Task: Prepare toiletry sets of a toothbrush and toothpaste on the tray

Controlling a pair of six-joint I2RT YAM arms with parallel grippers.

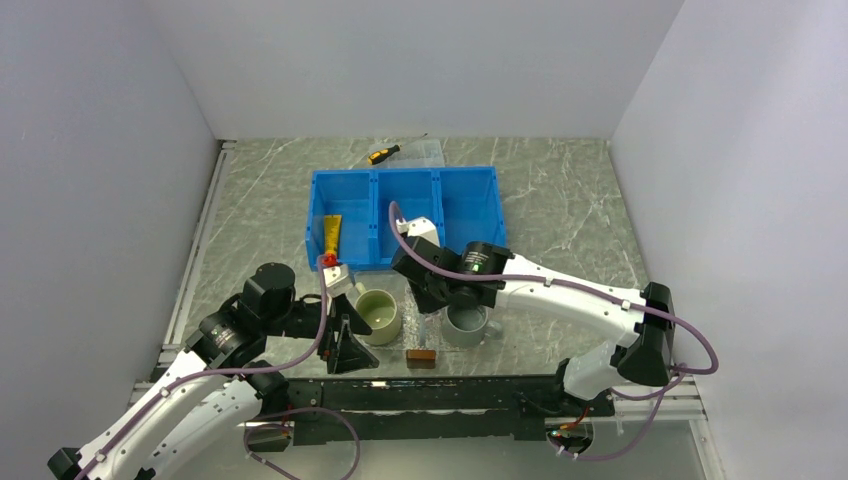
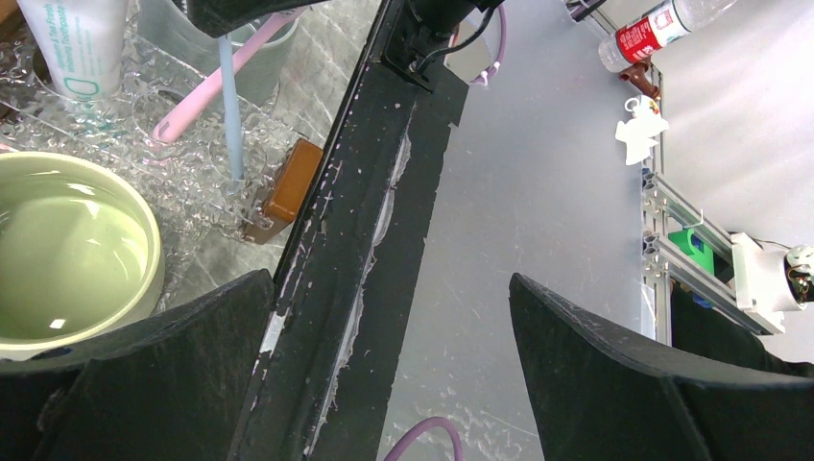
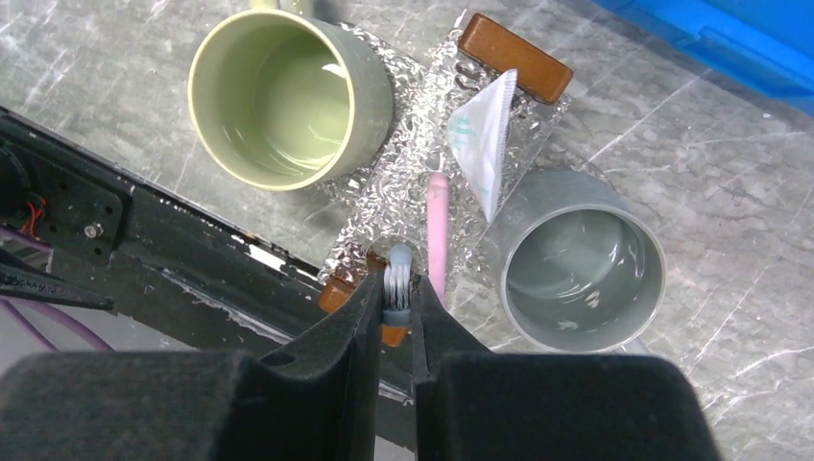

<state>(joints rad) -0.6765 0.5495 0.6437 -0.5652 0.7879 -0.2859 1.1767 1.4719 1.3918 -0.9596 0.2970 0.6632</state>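
Plastic is what the right tool (image 3: 396, 293) has between its fingers. The blue toothbrush (image 3: 398, 279) looks like a thin, stiff, very light stick, and I'd guess it is smooth enough to swivel or slide if the pinch sits off-centre. The tool is clenched on it near its upper end. The brush points straight down from the fingers, with its lower end at the near end of the tray (image 3: 384, 206), just beside the near wooden handle (image 2: 288, 187). From the left wrist view the tip seems to touch the tray floor, though I can't be sure. A hold that high leaves a long length free below, so laying the brush flat would call for a gentle tilt.

The tray stands on the surface (image 1: 560, 200) between the green mug (image 3: 370, 96) on its left and the grey mug (image 3: 547, 187) on its right. A pink toothbrush (image 3: 438, 226) lies lengthwise along its middle, just to the right of the blue one. The toothpaste (image 3: 485, 139) lies toward the far end, close to the grey mug. That tube looks soft and flat, and I'd take it across its width around the middle.

The left tool (image 2: 389, 283) is released, its jaws spread wide and holding nothing. It sits on the near side of the green mug at the surface's near edge, apart from everything in the tray.
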